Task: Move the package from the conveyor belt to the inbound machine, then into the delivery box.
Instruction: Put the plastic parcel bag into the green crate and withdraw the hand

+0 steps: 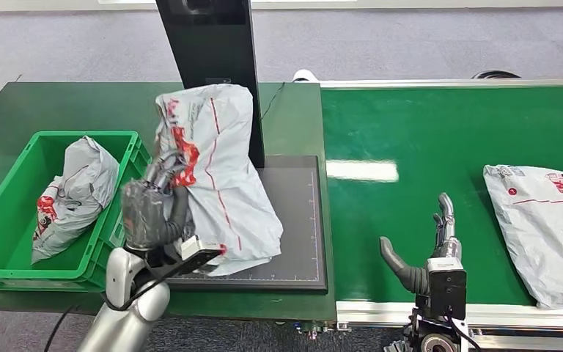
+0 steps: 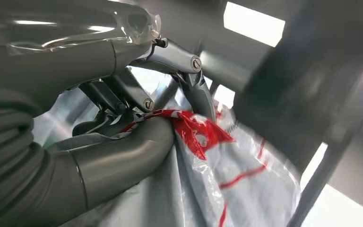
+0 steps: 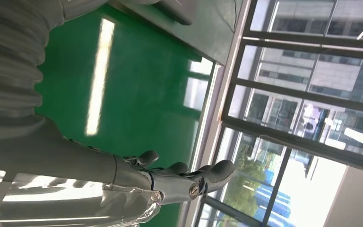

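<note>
Over the inbound machine's black platform (image 1: 297, 220), my left hand (image 1: 154, 209) grips the grey package (image 1: 220, 176) by its red-printed edge, holding it up in the air in front of the black post (image 1: 212, 44). Green delivery box (image 1: 4, 213) just left, one parcel (image 1: 73, 194) inside. Right hand (image 1: 429, 249) empty, fingers spread, above the conveyor belt (image 1: 425, 139); another package (image 1: 546, 220) lies there.

The scanner platform (image 1: 293, 220) lies on the tabletop (image 1: 81, 106), just left of the conveyor belt (image 1: 440, 139). A crate (image 1: 15, 183) sits left of the platform with a parcel (image 1: 73, 194) inside. The left hand (image 1: 154, 205) holds a package (image 1: 220, 169) partly over the platform, before the upright post (image 1: 212, 44). Another package (image 1: 546, 220) lies on the belt, right of the right hand (image 1: 429, 253).
</note>
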Motion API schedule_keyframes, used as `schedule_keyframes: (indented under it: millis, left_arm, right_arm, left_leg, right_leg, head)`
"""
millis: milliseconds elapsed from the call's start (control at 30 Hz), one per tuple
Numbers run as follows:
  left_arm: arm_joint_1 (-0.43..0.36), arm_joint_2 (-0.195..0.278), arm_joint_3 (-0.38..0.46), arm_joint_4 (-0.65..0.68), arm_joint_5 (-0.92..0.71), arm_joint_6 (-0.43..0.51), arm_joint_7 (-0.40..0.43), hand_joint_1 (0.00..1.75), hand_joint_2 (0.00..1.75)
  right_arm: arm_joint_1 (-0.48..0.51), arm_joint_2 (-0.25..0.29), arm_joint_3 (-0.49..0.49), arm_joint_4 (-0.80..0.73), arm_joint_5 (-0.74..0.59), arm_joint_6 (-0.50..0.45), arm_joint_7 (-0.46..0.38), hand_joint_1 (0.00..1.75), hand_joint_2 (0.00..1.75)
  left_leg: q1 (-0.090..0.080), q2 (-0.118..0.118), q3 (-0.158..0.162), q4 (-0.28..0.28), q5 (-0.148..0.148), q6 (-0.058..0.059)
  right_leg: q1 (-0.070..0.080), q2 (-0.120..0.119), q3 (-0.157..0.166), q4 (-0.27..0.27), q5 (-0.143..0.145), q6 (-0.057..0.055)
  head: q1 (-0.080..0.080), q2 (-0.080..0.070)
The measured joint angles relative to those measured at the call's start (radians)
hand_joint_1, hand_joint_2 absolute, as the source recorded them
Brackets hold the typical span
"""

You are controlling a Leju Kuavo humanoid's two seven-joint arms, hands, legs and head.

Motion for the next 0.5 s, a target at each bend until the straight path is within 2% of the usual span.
schedule_keyframes:
  millis: [67, 133, 200, 333, 500]
  left_arm:
    - [-0.052, 0.027, 0.136, 0.007, 0.049, 0.011, -0.027, 1.75, 1.75]
    - [-0.087, 0.046, 0.284, 0.02, 0.086, 0.009, -0.045, 1.75, 1.75]
    - [-0.103, 0.05, 0.374, 0.029, 0.082, 0.008, -0.054, 1.75, 1.75]
    - [-0.11, 0.041, 0.443, 0.04, 0.051, 0.013, -0.051, 1.75, 1.75]
    - [-0.114, 0.035, 0.465, 0.052, 0.029, 0.015, -0.021, 1.75, 1.75]
  right_arm:
    - [0.01, 0.0, -0.005, -0.006, 0.001, -0.002, 0.002, 0.0, 1.75]
    - [0.019, 0.0, -0.012, -0.012, 0.004, 0.001, 0.002, 0.0, 1.75]
    - [0.023, 0.0, -0.018, -0.015, 0.008, 0.003, 0.002, 0.0, 1.75]
    - [0.023, 0.005, -0.021, -0.019, 0.013, 0.005, 0.002, 0.0, 1.75]
    - [0.024, 0.009, -0.023, -0.025, 0.015, 0.009, 0.003, 0.0, 1.75]
  left_leg:
    - [0.0, 0.005, 0.002, 0.0, 0.0, 0.0]
    - [0.001, 0.01, 0.004, 0.0, -0.001, -0.001]
    - [0.002, 0.009, 0.004, 0.0, 0.0, -0.001]
    - [0.001, 0.007, 0.003, 0.0, -0.001, -0.002]
    - [0.0, 0.007, 0.002, 0.0, -0.001, -0.001]
  right_leg:
    - [0.001, 0.004, 0.0, 0.0, 0.001, -0.001]
    - [0.001, 0.009, -0.002, 0.001, 0.001, -0.002]
    - [0.002, 0.009, -0.002, 0.001, 0.001, -0.002]
    - [0.001, 0.008, -0.002, 0.001, 0.001, -0.002]
    - [0.0, 0.008, -0.002, 0.001, 0.001, -0.002]
  head:
    - [0.002, 0.0]
    - [-0.002, 0.0]
    - [-0.006, 0.0]
    - [-0.006, 0.0]
    - [-0.006, 0.0]
